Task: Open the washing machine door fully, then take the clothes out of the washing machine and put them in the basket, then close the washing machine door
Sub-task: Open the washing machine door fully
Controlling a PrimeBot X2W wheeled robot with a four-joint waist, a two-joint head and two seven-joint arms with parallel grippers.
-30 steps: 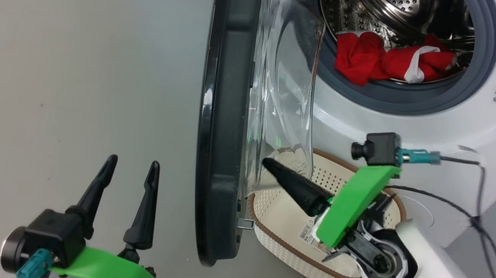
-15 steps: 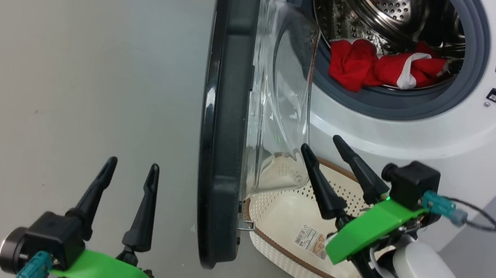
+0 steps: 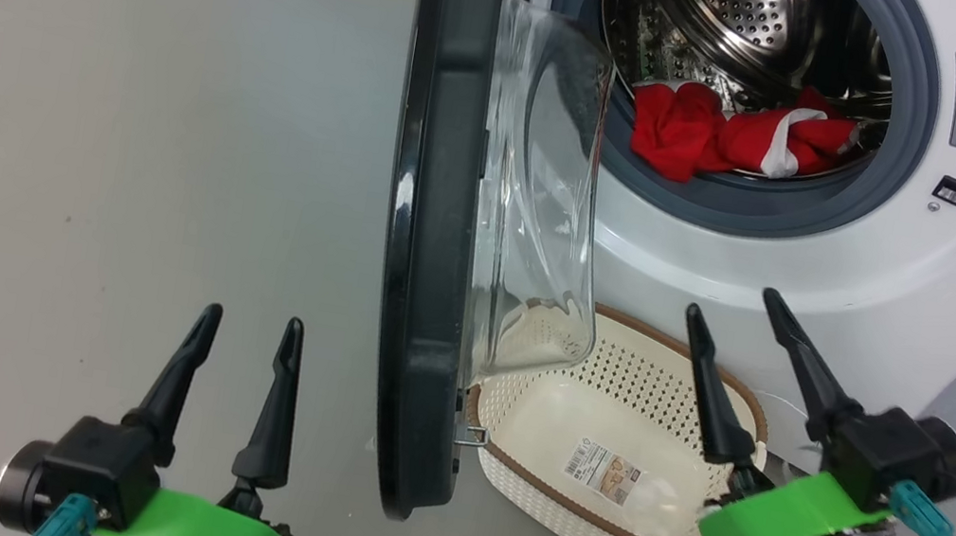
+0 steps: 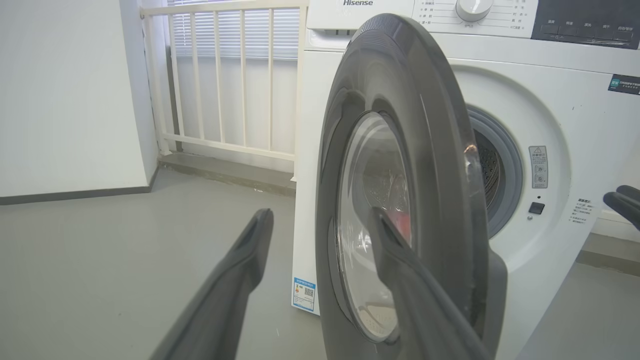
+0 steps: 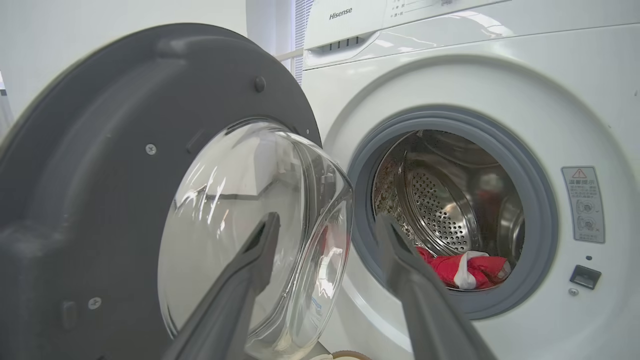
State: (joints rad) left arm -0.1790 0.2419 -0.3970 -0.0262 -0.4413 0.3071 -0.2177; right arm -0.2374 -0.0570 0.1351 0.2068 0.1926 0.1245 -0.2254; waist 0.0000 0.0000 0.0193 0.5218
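1. the clothes [image 3: 729,135] lie in a red heap with white trim at the bottom front of the steel drum [image 3: 741,3] of the washing machine [image 3: 913,308], just behind the grey gasket [image 3: 737,208].
2. they look soft, light and floppy, and would likely trail and catch on the gasket lip. a deep pinch into a bunched fold at the front of the heap seems a safer hold than a loose edge.
3. the washing machine door [image 3: 420,297] stands swung out, stiff and glossy, its glass bowl overhanging the left end of the basket [image 3: 554,515].
4. the basket sits on the floor [image 3: 129,107] below the opening, close to the machine front. it has no clothes in it, only a label sticker on its bottom.
5. the left hand [image 3: 254,317] hovers over the floor left of the door, fingers spread, holding nothing.
6. the right hand [image 3: 733,302] is above the basket's right end, fingers parted and empty, pointing toward the opening.
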